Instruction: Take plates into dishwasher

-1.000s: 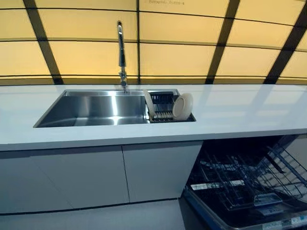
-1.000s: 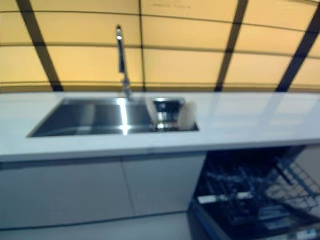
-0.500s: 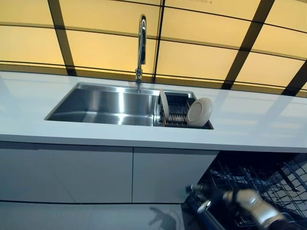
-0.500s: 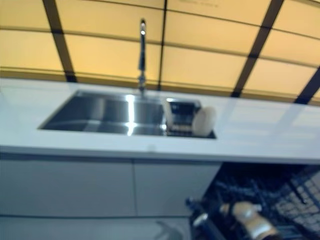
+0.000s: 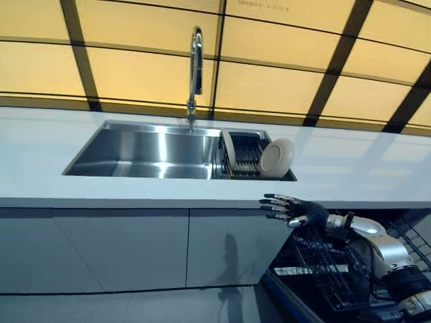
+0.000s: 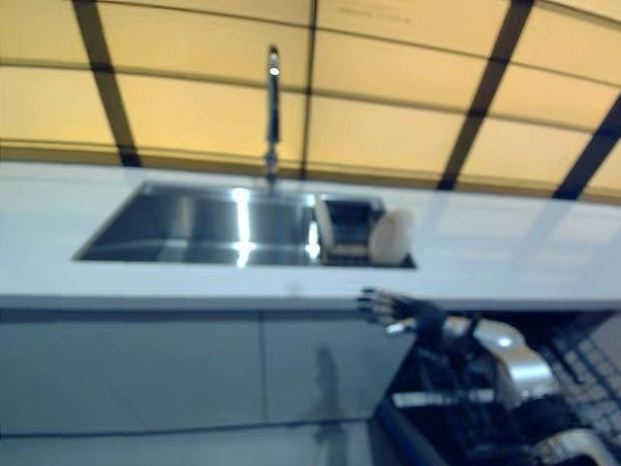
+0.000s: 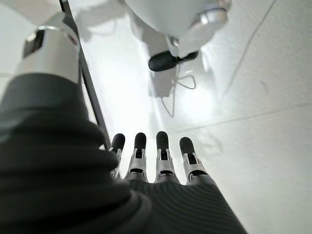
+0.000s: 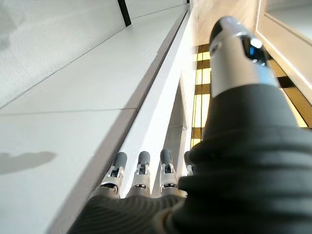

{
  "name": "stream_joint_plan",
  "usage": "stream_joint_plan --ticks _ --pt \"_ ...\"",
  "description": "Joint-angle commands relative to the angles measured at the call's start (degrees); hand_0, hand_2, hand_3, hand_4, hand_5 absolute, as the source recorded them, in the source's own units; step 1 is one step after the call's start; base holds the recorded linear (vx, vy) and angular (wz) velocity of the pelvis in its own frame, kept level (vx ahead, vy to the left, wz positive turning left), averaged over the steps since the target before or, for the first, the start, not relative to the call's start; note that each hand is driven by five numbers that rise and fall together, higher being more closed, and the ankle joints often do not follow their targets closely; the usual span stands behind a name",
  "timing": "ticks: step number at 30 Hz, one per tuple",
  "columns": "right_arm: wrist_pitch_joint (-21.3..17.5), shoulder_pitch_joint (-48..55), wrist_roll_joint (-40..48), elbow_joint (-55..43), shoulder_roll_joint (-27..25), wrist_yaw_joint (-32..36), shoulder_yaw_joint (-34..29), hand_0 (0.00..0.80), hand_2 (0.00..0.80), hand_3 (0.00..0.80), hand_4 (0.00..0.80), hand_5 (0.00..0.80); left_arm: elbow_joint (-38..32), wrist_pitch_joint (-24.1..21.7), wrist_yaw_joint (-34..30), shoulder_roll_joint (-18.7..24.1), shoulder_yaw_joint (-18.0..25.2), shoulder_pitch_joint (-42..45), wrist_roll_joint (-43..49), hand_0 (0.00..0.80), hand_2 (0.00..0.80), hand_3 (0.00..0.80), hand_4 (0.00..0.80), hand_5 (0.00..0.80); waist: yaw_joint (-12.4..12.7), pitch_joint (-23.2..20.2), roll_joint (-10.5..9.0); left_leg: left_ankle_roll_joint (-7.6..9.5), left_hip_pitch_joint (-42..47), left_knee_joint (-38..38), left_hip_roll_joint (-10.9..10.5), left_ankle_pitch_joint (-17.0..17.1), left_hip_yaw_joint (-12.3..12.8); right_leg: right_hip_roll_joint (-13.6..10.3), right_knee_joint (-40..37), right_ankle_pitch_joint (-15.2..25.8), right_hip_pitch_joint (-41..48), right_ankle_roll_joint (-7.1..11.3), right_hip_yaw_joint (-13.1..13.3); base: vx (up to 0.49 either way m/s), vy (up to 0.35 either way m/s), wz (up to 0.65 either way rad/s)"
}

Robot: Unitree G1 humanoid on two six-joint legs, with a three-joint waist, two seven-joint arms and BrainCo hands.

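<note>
Right hand (image 5: 298,210) sits lower right of centre in the left eye view, fingers (image 5: 275,202) spread and straight, holding nothing. It hangs in front of the table's front edge, above the open dishwasher (image 5: 337,269), not touching either as far as I can tell. Its own wrist view shows fingertips (image 8: 141,161) in a straight row, pointing along the underside of the table edge, pale cabinet fronts (image 8: 58,78) beside them.

Left hand (image 7: 156,165) shows only in its wrist view: fingers straight and side by side, empty, pointing down at pale floor (image 7: 258,122).

Dishwasher is at the lower right of the frame, door down, wire rack (image 5: 323,266) pulled out and visible. Can't tell whether anything is in the rack.

Plates: both in the dish rack (image 5: 244,156) at the right end of the sink (image 5: 145,151), frame centre. One plate (image 5: 276,157) leans at the rack's right side, face toward the camera. Second plate (image 5: 228,151) stands on edge at the rack's left side. Both are well apart from the right hand, up and to the left of it.

Faucet (image 5: 195,67) rises behind the sink, upper centre. White table (image 5: 40,175) runs across the full width; yellow tiled wall (image 5: 135,67) behind.
</note>
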Motion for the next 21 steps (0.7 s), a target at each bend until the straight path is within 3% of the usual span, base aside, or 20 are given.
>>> stream_joint_plan --ticks 1,3,7,14,17,21 --pt "-2.58 -3.94 4.68 1.28 -0.83 -0.1 -2.14 0.0 0.0 0.0 0.0 0.0 0.54 0.0 -0.23 0.35 -0.03 -1.61 0.66 0.0 0.0 0.0 0.0 0.0 -1.52 -1.46 -2.07 -2.19 6.98 0.04 0.2 -7.34 -1.45 0.35 -10.33 13.84 1.23 -1.57 0.77 0.08 -0.118 0.39" --pt "-2.29 -5.0 6.01 2.19 -1.06 -1.87 -1.56 0.0 0.0 0.0 0.0 0.0 1.28 0.95 0.24 -0.94 0.76 -2.36 -3.43 0.0 0.0 0.0 0.0 0.0 -1.44 -2.77 -2.5 -2.86 6.92 0.8 0.28 -7.09 -0.75 1.36 -13.17 12.36 5.71 -2.43 0.58 0.097 -0.096 0.37" --pt "-0.72 -6.9 10.04 3.19 -2.13 -3.97 -2.45 0.0 0.0 0.0 0.0 0.0 2.53 -0.44 -0.35 -2.85 0.24 -2.02 -0.62 0.0 0.0 0.0 0.0 0.0 -1.2 -4.36 -2.73 -3.24 7.68 -0.67 0.72 -6.56 0.39 2.11 -15.66 11.16 9.66 -3.18 0.73 0.132 -0.045 0.29" --pt "-3.08 -9.35 11.88 9.45 -1.77 -17.34 -6.75 0.0 0.0 0.0 0.0 0.0 3.2 -1.19 0.69 -4.3 -0.86 -1.08 -2.06 0.0 0.0 0.0 0.0 0.0 -0.76 -5.13 -1.96 -3.89 7.73 -1.42 1.25 -6.64 1.29 1.9 -16.55 10.19 11.29 -3.04 0.03 0.066 -0.036 -0.1" --pt "-6.08 -10.46 10.73 12.62 -2.48 -24.45 -8.16 0.0 0.0 0.0 0.0 0.0 3.36 -1.26 1.07 -4.13 -0.9 -1.06 -3.18 0.0 0.0 0.0 0.0 0.0 -1.09 -4.69 -1.36 -3.93 7.74 -1.63 1.43 -6.6 1.64 1.96 -16.28 9.79 11.28 -3.1 0.14 0.018 -0.011 -0.08" --pt "-6.93 -11.48 10.58 13.38 -2.9 -28.43 -8.95 0.0 0.0 0.0 0.0 0.0 3.36 -1.51 0.56 -3.95 -1.1 -1.28 -3.26 0.0 0.0 0.0 0.0 0.0 -1.38 -4.24 -1.01 -4.01 7.8 -1.67 1.51 -6.62 1.86 2.13 -16.26 9.56 11.45 -3.13 0.55 0.009 -0.018 -0.05"
